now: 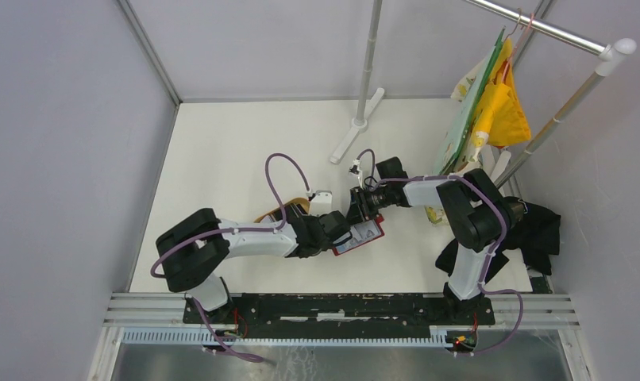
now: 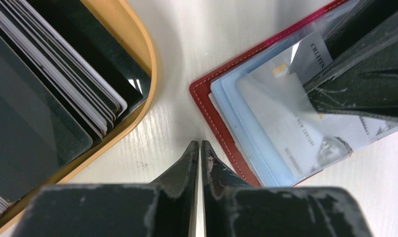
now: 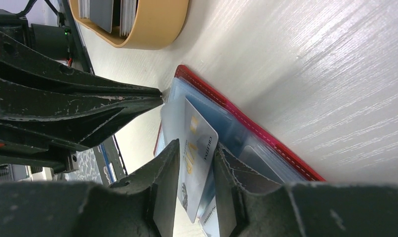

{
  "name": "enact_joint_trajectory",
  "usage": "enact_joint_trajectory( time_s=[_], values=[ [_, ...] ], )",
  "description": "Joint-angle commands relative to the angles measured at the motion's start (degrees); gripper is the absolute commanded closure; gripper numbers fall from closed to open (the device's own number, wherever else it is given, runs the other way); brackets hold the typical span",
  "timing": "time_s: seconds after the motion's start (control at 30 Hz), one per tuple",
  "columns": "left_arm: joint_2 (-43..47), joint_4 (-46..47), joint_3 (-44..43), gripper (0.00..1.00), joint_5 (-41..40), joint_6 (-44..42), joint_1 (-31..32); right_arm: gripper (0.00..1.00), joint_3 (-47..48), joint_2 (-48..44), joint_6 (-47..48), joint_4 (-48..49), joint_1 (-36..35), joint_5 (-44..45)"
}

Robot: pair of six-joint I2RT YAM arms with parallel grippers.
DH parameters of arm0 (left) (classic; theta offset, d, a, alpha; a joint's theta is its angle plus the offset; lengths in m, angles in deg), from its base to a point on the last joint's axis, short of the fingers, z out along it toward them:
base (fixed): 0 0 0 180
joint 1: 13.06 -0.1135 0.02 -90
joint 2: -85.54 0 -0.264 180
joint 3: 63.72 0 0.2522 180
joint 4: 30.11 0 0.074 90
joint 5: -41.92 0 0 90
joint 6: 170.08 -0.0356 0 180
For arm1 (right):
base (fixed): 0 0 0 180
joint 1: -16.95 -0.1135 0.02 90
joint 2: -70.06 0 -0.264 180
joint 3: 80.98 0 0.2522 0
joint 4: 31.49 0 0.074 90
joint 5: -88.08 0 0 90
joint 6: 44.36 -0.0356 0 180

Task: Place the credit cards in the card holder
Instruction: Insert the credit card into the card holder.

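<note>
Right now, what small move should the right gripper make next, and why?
Probably slide the pale card slightly deeper into the clear pocket of the card holder: it sits between the fingers of the right gripper, only partly inside, while the shut left gripper sits by the holder's edge.

- The credit card in the card holder bears a capital-letter word, perhaps "CIILITIN"; it is blurred.
- Its smaller printed lines are too small to read.
</note>
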Motion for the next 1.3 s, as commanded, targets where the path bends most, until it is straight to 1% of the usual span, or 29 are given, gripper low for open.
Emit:
enact_joint_trajectory(
  time_s=[0.0, 0.13, 0.43, 0.63, 0.83, 0.9, 0.97, 1.27],
  values=[
    [3.65, -0.24, 1.28, 0.9, 1.71, 0.05, 0.01, 0.63, -0.85, -2.38, -0.09, 0.82, -0.27, 3.27],
    [5.14, -0.22, 1.54, 0.9, 2.61, -0.44, 0.07, 0.58, -1.21, -3.43, 0.26, 0.58, -0.26, 4.82],
    [3.71, 1.34, -0.03, 0.9, 4.14, -1.08, 0.11, 0.57, -1.28, -5.36, 1.77, -0.68, -0.23, 7.15],
    [2.75, 2.12, -0.53, 0.9, 4.62, -1.0, 0.06, 0.5, -2.3, -6.62, 1.68, -0.85, -0.27, 8.53],
    [2.09, 2.87, -0.45, 0.9, 4.69, -0.99, 0.13, 0.49, -3.66, -8.26, 0.79, 0.14, -0.23, 10.03],
    [1.56, 3.49, -0.59, 0.9, 4.94, -1.06, 0.09, 0.44, -4.4, -8.69, -0.6, 0.9, -0.25, 9.17],
    [0.8, 4.09, -0.86, 0.91, 5.17, -1.24, 0.14, 0.4, -5.3, -9.15, -2.69, 4.0, -0.27, 7.66],
    [0.19, 5.41, -1.85, 0.92, 5.65, -1.76, -0.14, 0.39, -5.98, -10.14, -3.1, 4.49, -0.18, 8.45]
  ],
)
